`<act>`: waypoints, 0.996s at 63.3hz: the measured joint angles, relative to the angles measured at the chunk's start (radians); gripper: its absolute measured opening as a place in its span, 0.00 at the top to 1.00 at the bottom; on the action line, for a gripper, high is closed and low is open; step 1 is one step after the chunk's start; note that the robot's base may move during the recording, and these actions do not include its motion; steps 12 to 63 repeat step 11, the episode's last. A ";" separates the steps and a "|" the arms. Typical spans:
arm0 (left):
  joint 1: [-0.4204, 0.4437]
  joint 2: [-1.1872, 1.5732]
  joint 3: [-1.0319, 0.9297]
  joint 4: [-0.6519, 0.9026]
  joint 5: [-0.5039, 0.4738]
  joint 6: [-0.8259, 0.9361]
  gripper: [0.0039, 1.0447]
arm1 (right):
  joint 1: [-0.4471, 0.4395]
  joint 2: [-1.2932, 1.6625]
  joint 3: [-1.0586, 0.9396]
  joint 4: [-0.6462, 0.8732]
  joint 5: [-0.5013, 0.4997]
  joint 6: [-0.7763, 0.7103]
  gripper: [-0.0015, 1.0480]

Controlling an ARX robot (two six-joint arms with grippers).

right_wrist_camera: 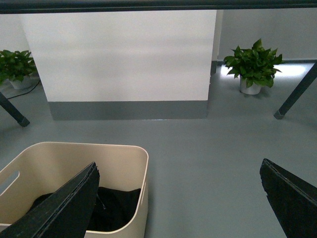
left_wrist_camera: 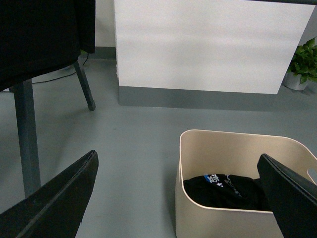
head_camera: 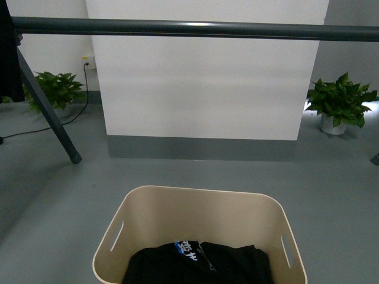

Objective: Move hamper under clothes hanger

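The beige hamper (head_camera: pixel 200 220) sits between both wide-open grippers, the left gripper (left_wrist_camera: pixel 183 198) and right gripper (right_wrist_camera: pixel 178 198), short of the clothes hanger (head_camera: pixel 189 28) bar ahead.

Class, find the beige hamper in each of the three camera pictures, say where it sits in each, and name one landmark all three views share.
Front view: the hamper fills the bottom centre, dark clothing inside.
Left wrist view: the hamper sits in the lower right of the picture.
Right wrist view: the hamper sits in the lower left of the picture.
Shared landmark: the white panel with a grey base behind it.
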 joint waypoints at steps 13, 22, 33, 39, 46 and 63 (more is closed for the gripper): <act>0.000 0.000 0.000 0.000 0.000 0.000 0.06 | 0.000 0.000 0.000 0.000 0.000 0.000 0.08; 0.000 0.000 0.000 0.000 0.000 0.000 0.06 | 0.000 0.000 0.000 0.000 0.000 0.000 0.08; 0.000 0.000 0.000 0.000 0.000 0.000 0.06 | 0.000 0.000 0.000 0.000 0.000 0.000 0.08; 0.000 0.000 0.000 0.000 0.000 0.000 0.06 | 0.000 0.000 0.000 0.000 0.000 0.000 0.08; 0.000 0.000 0.000 0.000 0.000 0.000 0.06 | 0.000 0.000 0.000 0.000 0.000 0.000 0.08; 0.000 0.000 0.000 0.000 0.000 0.000 0.06 | 0.000 0.000 0.000 0.000 0.000 0.000 0.08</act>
